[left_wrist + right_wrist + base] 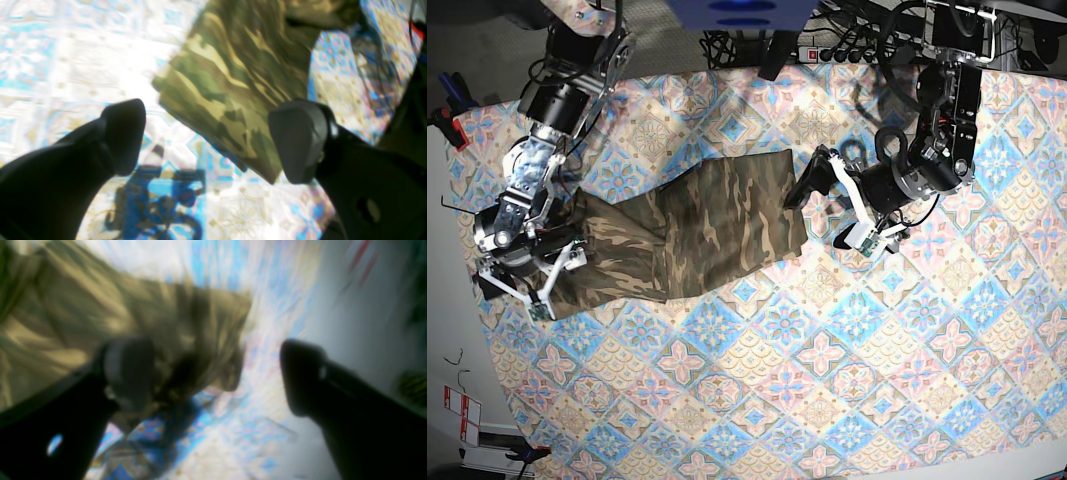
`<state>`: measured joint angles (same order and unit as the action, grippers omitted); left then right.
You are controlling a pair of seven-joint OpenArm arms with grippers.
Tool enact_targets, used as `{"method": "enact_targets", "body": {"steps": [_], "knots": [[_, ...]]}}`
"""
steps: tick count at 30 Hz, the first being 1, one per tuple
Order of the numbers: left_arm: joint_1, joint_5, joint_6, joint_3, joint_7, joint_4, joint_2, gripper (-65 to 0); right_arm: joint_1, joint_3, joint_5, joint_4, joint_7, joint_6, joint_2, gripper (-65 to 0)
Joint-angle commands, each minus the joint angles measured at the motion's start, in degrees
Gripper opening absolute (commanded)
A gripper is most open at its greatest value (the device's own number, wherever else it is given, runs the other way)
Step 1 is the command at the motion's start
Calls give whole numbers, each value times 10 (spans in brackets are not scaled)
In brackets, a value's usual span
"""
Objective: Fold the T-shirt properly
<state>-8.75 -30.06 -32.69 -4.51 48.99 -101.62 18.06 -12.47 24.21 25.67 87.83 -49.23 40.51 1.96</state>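
Black fingers [123,136] of the left gripper [213,140] fill the bottom of the left wrist view, spread wide with nothing between them. Just beyond them a folded edge of the T-shirt [233,76] lies flat on the tablecloth [76,66], its corner reaching down between the two pads without touching either.

Similarly, the right wrist view, heavily blurred, shows the right gripper [217,376] with its jaws spread apart and empty; bunched camouflage cloth [140,316] sits under and behind its one finger, and whether that finger touches the cloth cannot be told.

Seen from the base view, the T-shirt [697,235] lies stretched across the tablecloth [827,360] in its far half, running from the far middle toward the edge on the view's left. The left gripper [827,205] hovers just off the shirt's end nearer the middle, and the right gripper [527,275] stands over the other, crumpled end near the tablecloth's edge. A power strip [837,47] and cables lie beyond the edge on the view's left.
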Motion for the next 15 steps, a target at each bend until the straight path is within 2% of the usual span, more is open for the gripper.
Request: {"method": "enact_targets", "body": {"steps": [1, 5, 10, 15], "knots": [[1, -8, -1, 8, -13, -11, 4, -88, -29, 27, -1, -12, 18, -5, 9, -64], [-1, -9, -1, 15, -12, -12, 4, -88, -74, 139, 2, -114, 58, -5, 17, -64], [-1, -9, -1, 12, -12, -12, 3, -88, -85, 160, -2, -221, 117, -5, 60, -64], [-1, -12, -1, 10, -12, -12, 1, -88, -123, 213, -1, -341, 188, -5, 84, -64]]}}
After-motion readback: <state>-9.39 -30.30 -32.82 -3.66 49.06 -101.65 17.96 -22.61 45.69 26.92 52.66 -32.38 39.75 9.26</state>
